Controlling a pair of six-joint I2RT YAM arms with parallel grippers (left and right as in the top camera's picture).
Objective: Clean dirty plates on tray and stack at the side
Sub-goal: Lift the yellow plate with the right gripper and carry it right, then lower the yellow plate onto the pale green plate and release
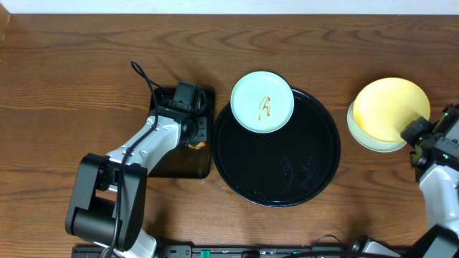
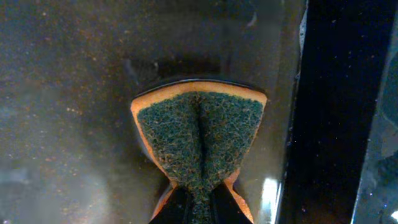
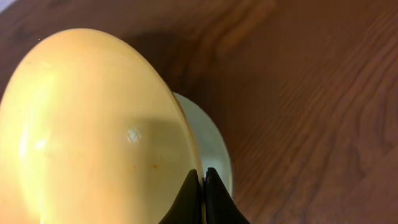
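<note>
— Any writing, label, brand or number to read here?
— None, in any of the three views.
— And the orange squiggle (image 1: 265,107) on the mint plate (image 1: 247,93)?
— Only a sauce smear, not a letter or sign.

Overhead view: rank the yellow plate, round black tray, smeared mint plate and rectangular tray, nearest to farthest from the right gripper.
1. yellow plate, gripped by the right gripper, far right.
2. round black tray, centre, right rim nearest.
3. smeared mint plate, on that tray's upper edge.
4. rectangular tray, farthest left.
</note>
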